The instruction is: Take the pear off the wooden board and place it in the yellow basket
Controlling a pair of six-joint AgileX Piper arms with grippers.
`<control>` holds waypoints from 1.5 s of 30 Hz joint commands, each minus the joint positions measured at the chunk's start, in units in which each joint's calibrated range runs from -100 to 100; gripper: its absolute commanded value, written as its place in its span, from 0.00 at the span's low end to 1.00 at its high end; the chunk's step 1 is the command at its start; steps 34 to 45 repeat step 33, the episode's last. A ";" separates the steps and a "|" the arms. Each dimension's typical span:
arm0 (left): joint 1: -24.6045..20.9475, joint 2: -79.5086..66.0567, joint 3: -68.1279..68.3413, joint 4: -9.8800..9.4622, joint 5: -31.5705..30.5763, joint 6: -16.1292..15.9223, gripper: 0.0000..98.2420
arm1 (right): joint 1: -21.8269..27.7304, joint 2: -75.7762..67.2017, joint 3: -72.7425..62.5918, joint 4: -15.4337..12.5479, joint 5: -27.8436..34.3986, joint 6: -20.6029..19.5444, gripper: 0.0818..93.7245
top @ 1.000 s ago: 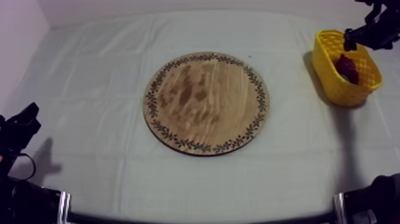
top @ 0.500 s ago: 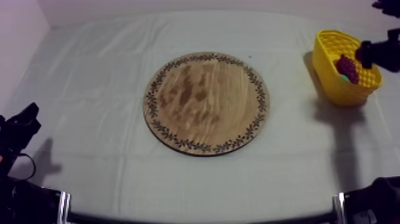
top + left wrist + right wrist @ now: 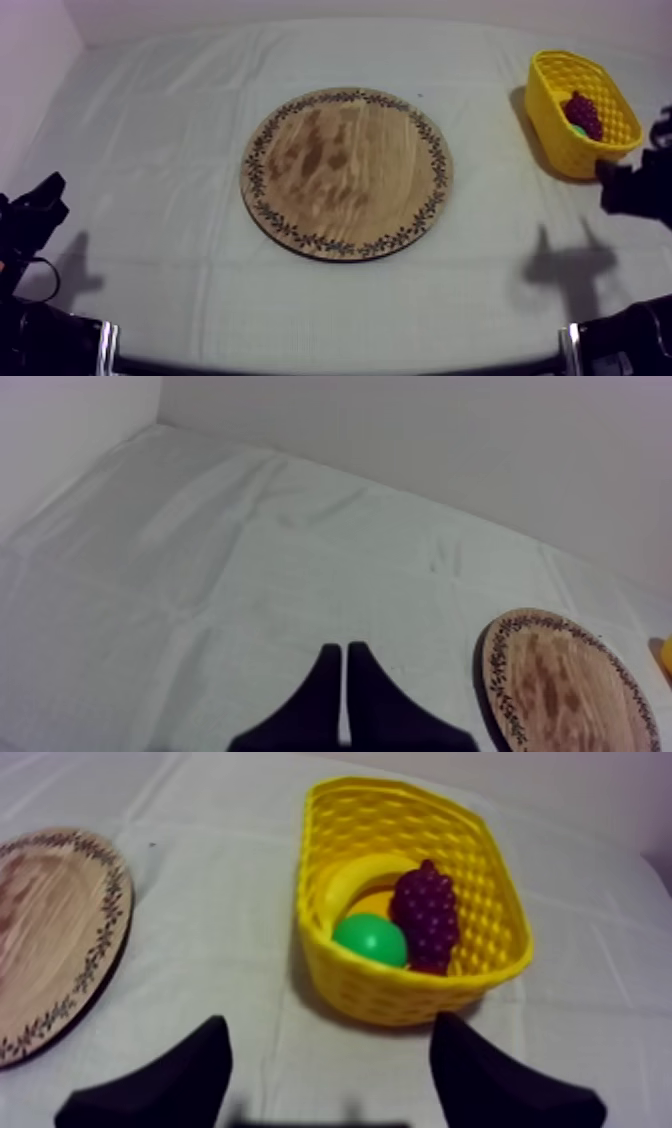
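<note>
Wooden and round, the board (image 3: 345, 172) with its patterned rim lies at the middle of the table (image 3: 150, 130) in the top view. The yellow basket (image 3: 560, 140) stands well apart from it, near the far right corner, with the bunch of grapes (image 3: 583, 112) inside and a speck of green beside them. The right gripper (image 3: 612, 180) hangs just on the near side of the basket, clear of it. The left gripper (image 3: 48, 192) sits low at the left edge, far from the board.

From the left wrist view, the left gripper (image 3: 345, 676) has its two black fingers pressed together into a narrow wedge with nothing held, over plain cloth. The board (image 3: 565, 691) lies off to one side of it.

From the right wrist view, the right gripper (image 3: 330, 1042) has its fingers (image 3: 205, 1052) spread wide with nothing between them, just short of the basket (image 3: 400, 992). The pear (image 3: 370, 939), green and rounded, lies inside the basket, touching the grapes (image 3: 428, 917). The banana (image 3: 355, 877) curves behind both of them. The board (image 3: 50, 932) lies beside the basket, apart from it.
</note>
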 commanded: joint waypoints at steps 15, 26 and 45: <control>0.02 0.00 0.00 -0.02 -0.01 -0.01 0.00 | -0.39 -21.96 8.66 -14.38 4.79 5.98 0.02; 0.02 0.00 0.00 -0.02 -0.01 0.01 0.00 | -3.62 -22.40 8.94 -13.82 4.20 4.66 0.00; 0.02 0.00 0.00 -0.02 -0.01 0.01 0.00 | -6.04 -22.44 8.94 -13.61 4.99 5.05 0.00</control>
